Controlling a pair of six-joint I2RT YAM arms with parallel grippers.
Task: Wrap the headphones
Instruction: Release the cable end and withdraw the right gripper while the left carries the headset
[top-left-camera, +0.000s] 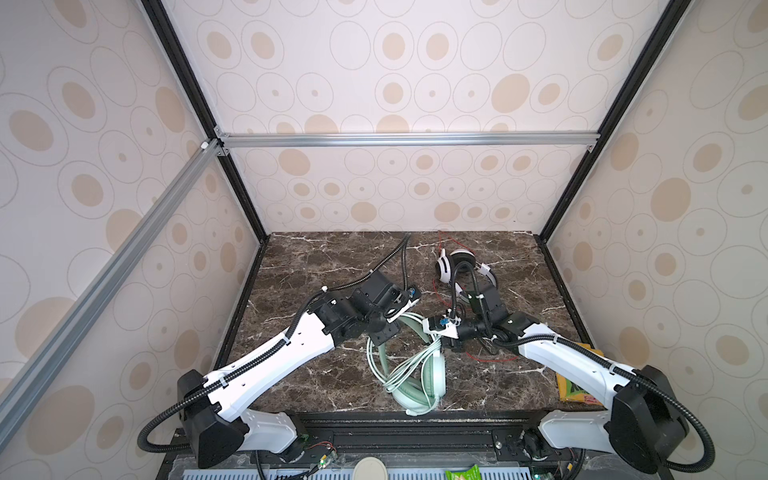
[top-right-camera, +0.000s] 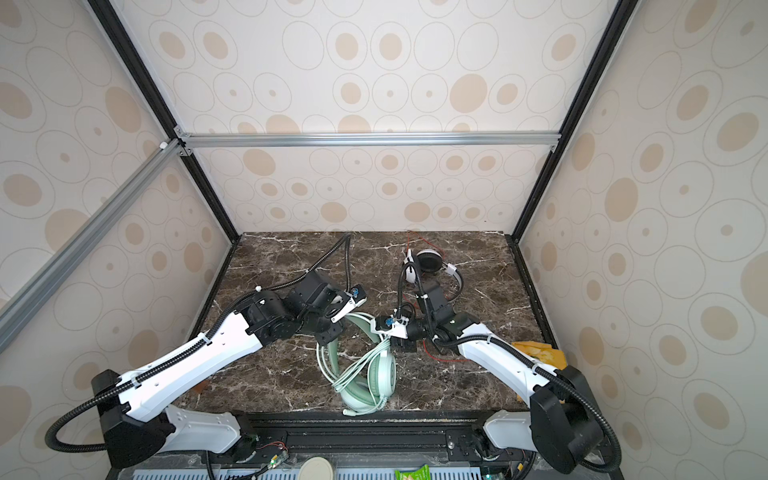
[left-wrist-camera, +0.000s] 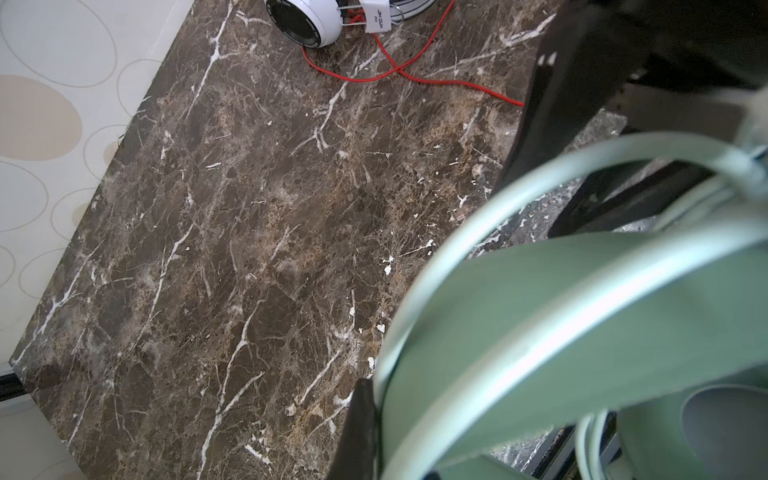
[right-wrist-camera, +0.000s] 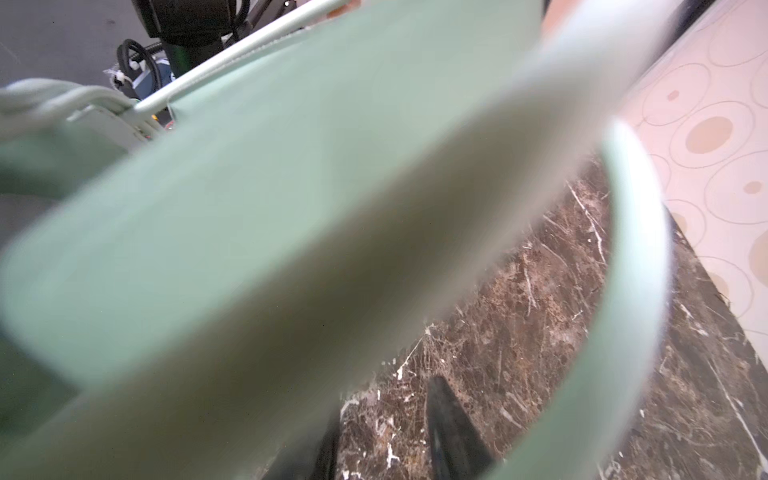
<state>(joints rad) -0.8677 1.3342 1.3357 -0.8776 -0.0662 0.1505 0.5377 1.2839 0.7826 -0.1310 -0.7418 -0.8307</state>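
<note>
The mint-green headphones (top-left-camera: 419, 386) (top-right-camera: 368, 386) lie near the table's front middle, with pale green cable (top-left-camera: 409, 368) looped round the headband. My left gripper (top-left-camera: 377, 338) (top-right-camera: 328, 334) is shut on the headband's left side; one dark finger (left-wrist-camera: 361, 432) presses against the green band (left-wrist-camera: 540, 316). My right gripper (top-left-camera: 446, 343) (top-right-camera: 400, 343) (right-wrist-camera: 386, 428) is at the band's right side, open, with only marble between its fingers. The white-and-black headphones (top-left-camera: 453, 266) (top-right-camera: 428, 262) (left-wrist-camera: 307, 20) lie at the back right, their red cable (left-wrist-camera: 415, 75) loose.
The red cable (top-left-camera: 486, 357) trails under my right arm. A yellow packet (top-left-camera: 577, 382) (top-right-camera: 540, 353) lies at the table's right front corner. Patterned walls close in the marble table (top-left-camera: 324, 266) on three sides. A green packet (top-left-camera: 463, 473) sits below the front edge.
</note>
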